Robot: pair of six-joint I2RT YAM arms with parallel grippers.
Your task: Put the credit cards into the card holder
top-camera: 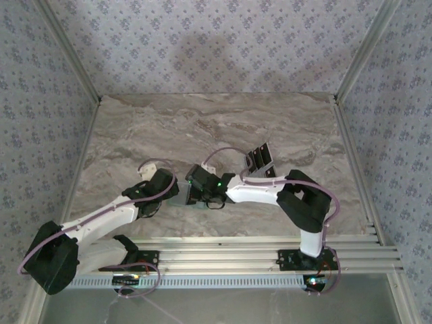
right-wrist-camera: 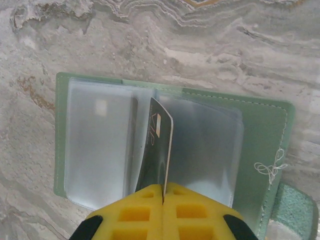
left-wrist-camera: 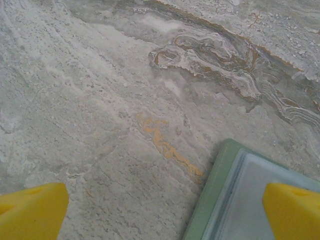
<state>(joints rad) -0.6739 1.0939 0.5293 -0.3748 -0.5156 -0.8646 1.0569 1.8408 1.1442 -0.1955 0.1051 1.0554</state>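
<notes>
The sage-green card holder (right-wrist-camera: 270,130) lies open on the marble table, its clear plastic sleeves facing up. My right gripper (right-wrist-camera: 163,192) is shut on a dark credit card (right-wrist-camera: 157,145), held edge-on with its far end down at the holder's middle fold between the sleeves. My left gripper (left-wrist-camera: 162,215) is open and low over the table. One yellow fingertip (left-wrist-camera: 295,210) hovers over the holder's corner (left-wrist-camera: 215,200), the other (left-wrist-camera: 30,210) over bare marble. From above, both grippers meet at the holder (top-camera: 179,197). A few more dark credit cards (top-camera: 260,160) lie fanned out behind the right arm.
Metal rails (top-camera: 270,253) run along the near edge of the table, with a frame post at each back corner. Patterned walls enclose the back and both sides. Open marble (top-camera: 202,121) stretches behind the arms.
</notes>
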